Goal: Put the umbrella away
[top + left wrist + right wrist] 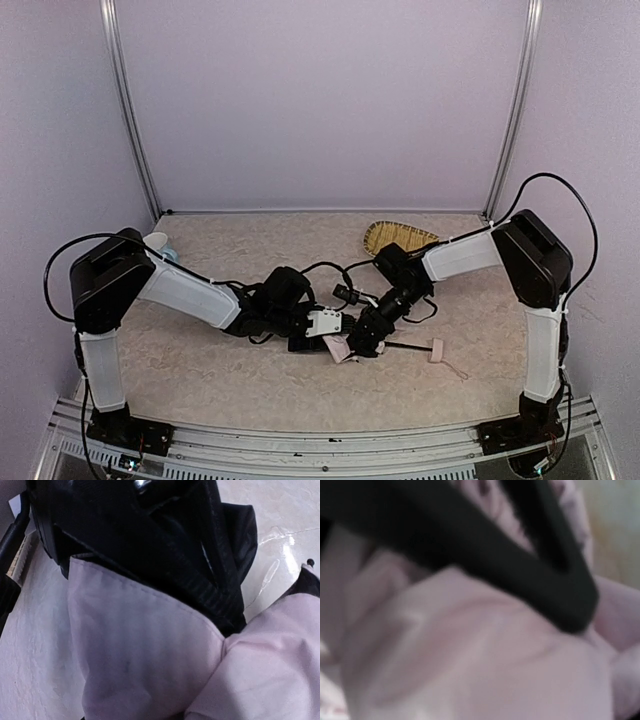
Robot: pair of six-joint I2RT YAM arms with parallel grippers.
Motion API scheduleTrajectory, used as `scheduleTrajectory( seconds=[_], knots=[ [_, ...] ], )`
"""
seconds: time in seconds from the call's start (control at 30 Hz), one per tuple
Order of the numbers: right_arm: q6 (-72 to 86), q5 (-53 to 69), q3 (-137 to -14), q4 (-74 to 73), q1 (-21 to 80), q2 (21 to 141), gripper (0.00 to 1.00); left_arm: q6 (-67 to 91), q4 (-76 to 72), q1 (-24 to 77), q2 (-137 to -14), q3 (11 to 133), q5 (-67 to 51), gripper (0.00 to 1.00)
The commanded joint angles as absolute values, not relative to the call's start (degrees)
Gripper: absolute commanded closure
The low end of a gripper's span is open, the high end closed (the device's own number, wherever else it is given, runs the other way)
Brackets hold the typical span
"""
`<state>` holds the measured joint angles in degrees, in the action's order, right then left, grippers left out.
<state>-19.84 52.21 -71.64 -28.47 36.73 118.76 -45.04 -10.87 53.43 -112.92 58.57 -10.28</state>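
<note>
The umbrella (340, 349) lies folded at the table's middle, a bunched pale pink canopy with its thin dark shaft (405, 346) running right to the small pink handle (436, 349). Both arms meet over the bundle. My left gripper (335, 330) comes in from the left and my right gripper (362, 342) from the right, both tips down in the fabric. Pink canopy (145, 665) and black gripper parts (165, 550) fill the left wrist view. Blurred pink fabric (485, 660) fills the right wrist view. Gripper fingers show in both wrist views; the left gripper most likely holds the fabric, and the right is opening.
A woven bamboo tray (398, 236) lies flat at the back right, clear of the wall. A small white cup (157, 242) stands at the back left, behind the left arm. Black cables loop over the table between the two wrists.
</note>
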Motion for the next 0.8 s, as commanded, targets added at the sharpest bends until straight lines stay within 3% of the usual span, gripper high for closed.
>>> scheduleTrajectory(
  seconds=[0.0, 0.1, 0.47, 0.53, 0.67, 0.77],
  knots=[
    [-17.85, 51.71, -71.42, -23.29, 36.56, 114.76, 0.54, -43.17, -3.25, 53.57, -115.75, 57.66, -9.95, 0.8],
    [-15.89, 48.94, -69.54, -20.58, 35.49, 110.96, 0.42, -41.93, -0.95, 53.27, -115.47, 57.83, -11.29, 0.86],
    [-8.47, 26.17, -54.63, -7.7, 34.53, 88.4, 0.33, -35.83, 8.03, 50.8, -118.25, 61.07, -17.47, 0.92],
    [0.39, 15.78, -54.09, -10.29, 33.17, 86.49, 0.29, -35.04, 8.12, 50.75, -118.13, 61.27, -16.89, 0.92],
    [15.29, 2.43, -53.5, -24.89, 30.83, 83.54, 0.3, -32.48, 8.79, 50.65, -118.61, 62.43, -15.55, 0.92],
    [21.67, -2.67, -50.38, -30.62, 29.87, 78.06, 0.27, -31.29, 9.04, 50.63, -119.19, 62.65, -15.57, 0.91]
  ],
)
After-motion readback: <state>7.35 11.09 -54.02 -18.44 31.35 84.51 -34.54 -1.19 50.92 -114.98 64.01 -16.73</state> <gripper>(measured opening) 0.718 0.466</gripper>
